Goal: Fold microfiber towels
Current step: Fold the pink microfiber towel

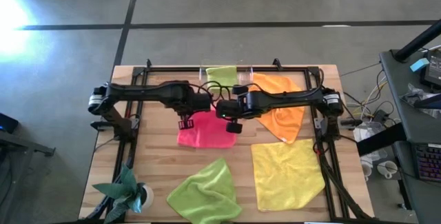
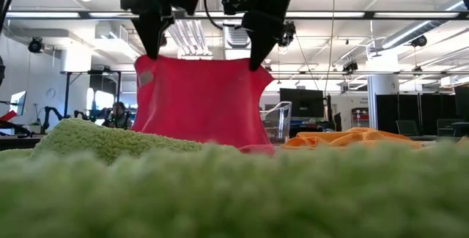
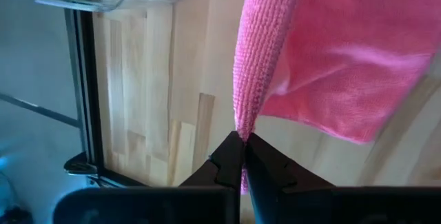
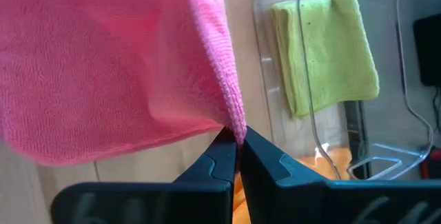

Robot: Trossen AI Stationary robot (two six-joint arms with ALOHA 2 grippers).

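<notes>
Left pincer [image 3: 242, 140]: fingers pressed together on one upper corner of the hot pink towel [image 2: 201, 102], held up above the middle of the worktop [image 1: 158, 162]; from above it sits just left of centre [image 1: 185, 123].
Right pincer [image 4: 237, 138]: clamped on the other upper corner of the same pink cloth, just right of centre in the overhead view [image 1: 234, 127], close beside the left one.
Hot pink towel: hangs like a curtain between the two pincers in the low view, top edge stretched and sagging slightly in the middle, lower edge reaching down near the worktop; from above it shows as a pink patch [image 1: 205, 130] beneath both arms.
Folded lime green towel [image 4: 324, 48]: lies inside a clear plastic tray [image 4: 265, 3] at the far edge of the worktop, also seen from above [image 1: 222, 76].
Orange towel [image 1: 282, 107]: spread on the right side, partly under the right arm, near the tray.
Yellow towel [image 1: 286, 172]: laid flat at the near right, just in front of the orange one.
Second lime green towel [image 1: 204, 193]: lies rumpled at the near edge, left of the yellow one; it fills the foreground of the low view [image 2: 220, 194].
Small plant [image 1: 127, 191]: stands at the near left corner.
</notes>
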